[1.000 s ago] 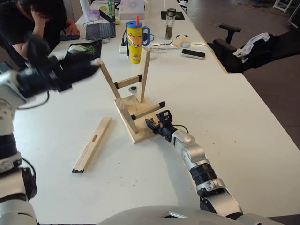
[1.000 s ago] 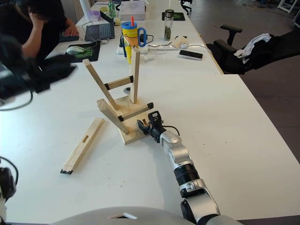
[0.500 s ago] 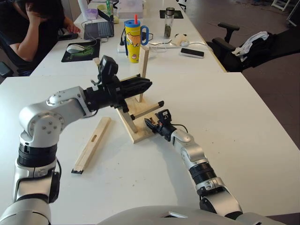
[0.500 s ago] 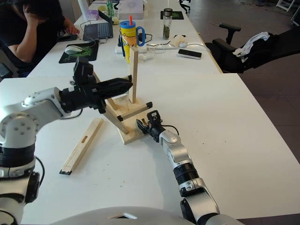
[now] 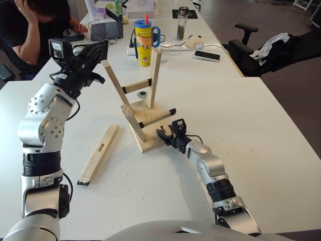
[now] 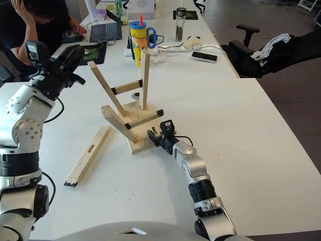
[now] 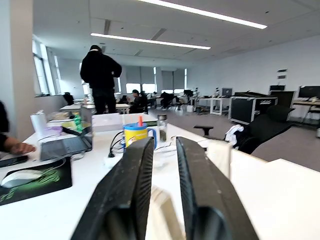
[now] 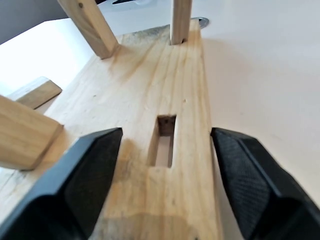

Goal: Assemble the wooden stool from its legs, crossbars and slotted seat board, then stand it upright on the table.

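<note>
Nearest, at the left, one loose slotted piece (image 5: 99, 154) lies flat on the bench (image 5: 261, 130), its long axis running near-left to far-right, closer to the left arm. The right pincer (image 5: 163, 136) straddles the near end of the seat board (image 5: 150, 142), fingers apart beside one empty slot (image 8: 162, 140). Three legs (image 5: 155, 80) and two crossbars (image 5: 137, 87) stand fitted (the loose piece is probably the fourth leg). Far left, the raised left pincer (image 5: 99, 50) shows a narrow gap, holding nothing.

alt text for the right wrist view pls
The open right gripper straddles the near end of the seat board, with its black fingers on either side of the slot. Farther along, wooden legs rise from the board, which lies on a white table.
</note>
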Controlling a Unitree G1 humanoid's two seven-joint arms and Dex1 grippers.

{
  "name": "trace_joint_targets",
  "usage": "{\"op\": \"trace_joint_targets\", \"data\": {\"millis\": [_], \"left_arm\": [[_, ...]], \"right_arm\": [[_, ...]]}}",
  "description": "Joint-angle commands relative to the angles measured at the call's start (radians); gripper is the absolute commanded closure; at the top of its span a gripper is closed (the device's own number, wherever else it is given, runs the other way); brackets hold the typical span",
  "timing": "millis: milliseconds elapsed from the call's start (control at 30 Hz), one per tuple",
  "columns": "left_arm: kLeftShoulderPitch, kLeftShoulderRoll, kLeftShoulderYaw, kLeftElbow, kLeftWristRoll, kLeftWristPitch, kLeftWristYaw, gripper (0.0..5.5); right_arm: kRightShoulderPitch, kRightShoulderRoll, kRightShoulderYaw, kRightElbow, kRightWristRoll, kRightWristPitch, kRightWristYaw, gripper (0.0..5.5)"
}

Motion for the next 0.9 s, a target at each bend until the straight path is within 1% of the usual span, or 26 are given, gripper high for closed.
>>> {"op": "trace_joint_targets", "data": {"millis": [33, 100, 233, 333, 433, 667, 767, 867, 900], "left_arm": [[0.151, 0.11, -0.036, 0.017, 0.14, 0.045, -0.046, 4.0], [0.201, 0.125, -0.04, -0.002, 0.161, 0.052, -0.077, 3.74], [0.309, 0.175, -0.075, -0.042, 0.163, 0.126, -0.194, 3.22], [0.365, 0.215, -0.095, -0.074, 0.155, 0.176, -0.286, 2.68], [0.375, 0.261, -0.13, -0.085, 0.174, 0.233, -0.352, 2.25], [0.399, 0.313, -0.158, -0.104, 0.194, 0.327, -0.419, 2.25], [0.407, 0.303, -0.149, -0.126, 0.169, 0.394, -0.426, 2.25], [0.405, 0.308, -0.162, -0.127, 0.205, 0.436, -0.393, 2.25], [0.401, 0.294, -0.149, -0.123, 0.205, 0.446, -0.377, 2.25]], "right_arm": [[0.115, -0.015, -0.049, -0.173, 0.056, 0.246, -0.058, 2.22], [0.124, -0.025, -0.074, -0.225, 0.088, 0.319, -0.06, 2.22], [0.117, -0.017, -0.11, -0.278, 0.178, 0.452, -0.041, 2.22], [0.114, -0.011, -0.082, -0.28, 0.196, 0.475, -0.034, 2.22], [0.125, 0.009, -0.067, -0.29, 0.207, 0.474, -0.04, 2.22], [0.146, -0.032, 0.025, -0.331, 0.184, 0.421, 0.004, 2.22], [0.16, -0.067, 0.025, -0.312, 0.162, 0.389, 0.007, 2.22], [0.171, -0.086, 0.017, -0.295, 0.163, 0.371, 0.013, 2.22], [0.173, -0.091, 0.018, -0.288, 0.161, 0.364, 0.013, 2.22]]}}
